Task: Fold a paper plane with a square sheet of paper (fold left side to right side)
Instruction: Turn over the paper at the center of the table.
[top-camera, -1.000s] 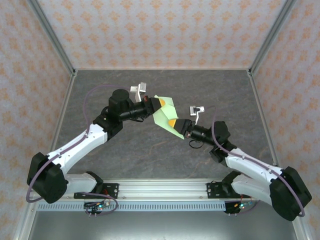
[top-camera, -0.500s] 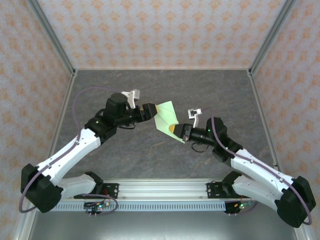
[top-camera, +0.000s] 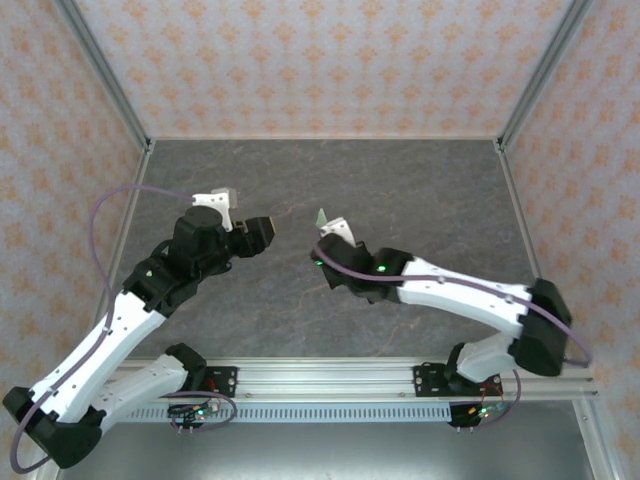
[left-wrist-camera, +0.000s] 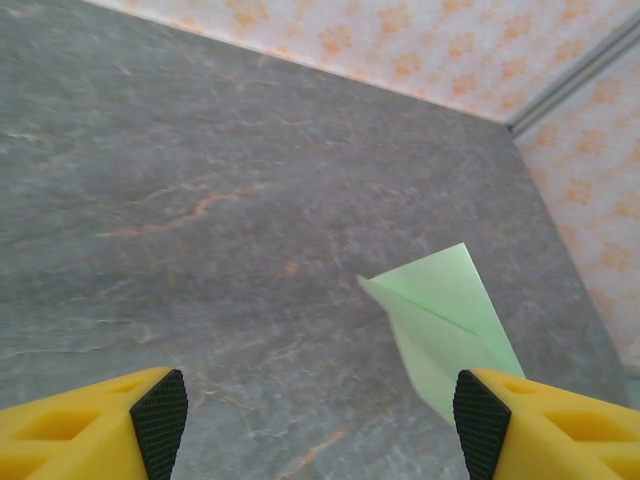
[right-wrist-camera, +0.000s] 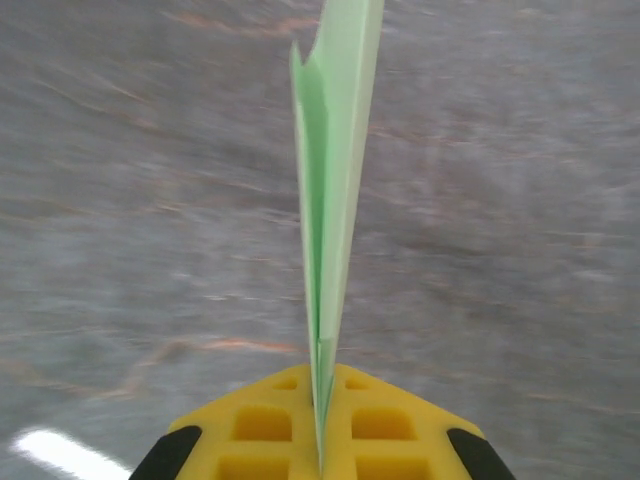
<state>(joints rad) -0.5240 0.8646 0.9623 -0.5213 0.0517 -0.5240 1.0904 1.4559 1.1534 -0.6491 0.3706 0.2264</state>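
paper (right-wrist-camera: 335, 150): green, folded, edge-on, upright at frame centre
right gripper (right-wrist-camera: 320, 430): clamped on paper, bottom centre
left gripper (left-wrist-camera: 320, 425): wide, empty, bottom corners

Lab booth, patterned walls (top-camera: 320, 60)

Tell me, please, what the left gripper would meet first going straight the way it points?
Probably the folded green paper pinched in the right gripper, slightly right of the left gripper's line; depth is unclear, so it might miss and reach the table.
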